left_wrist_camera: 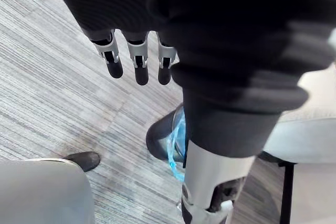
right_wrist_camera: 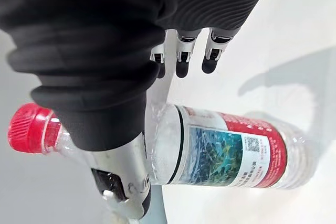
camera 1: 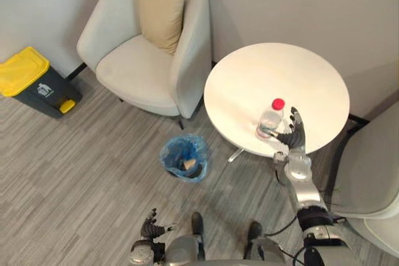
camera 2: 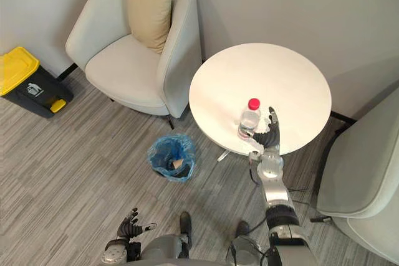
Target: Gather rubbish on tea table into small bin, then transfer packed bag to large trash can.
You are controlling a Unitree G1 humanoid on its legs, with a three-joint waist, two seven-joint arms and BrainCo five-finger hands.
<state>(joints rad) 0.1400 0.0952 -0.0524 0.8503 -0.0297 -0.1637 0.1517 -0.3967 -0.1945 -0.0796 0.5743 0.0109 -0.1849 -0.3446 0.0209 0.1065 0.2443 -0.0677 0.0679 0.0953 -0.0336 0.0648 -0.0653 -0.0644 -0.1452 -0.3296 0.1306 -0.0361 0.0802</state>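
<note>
The bottle (camera 1: 270,119) stands upright just off the thumb side of my right robot hand (camera 1: 294,139), fingers spread, nothing gripped yet.

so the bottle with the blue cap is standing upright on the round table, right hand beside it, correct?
Not quite: the cap is red, not blue, as the right wrist view shows. The rest holds: the bottle stands upright on the round table, right hand beside it.

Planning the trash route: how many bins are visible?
2: a small blue-bagged bin beside the round white table, and a yellow-lidded dark trash can by the wall.
</note>
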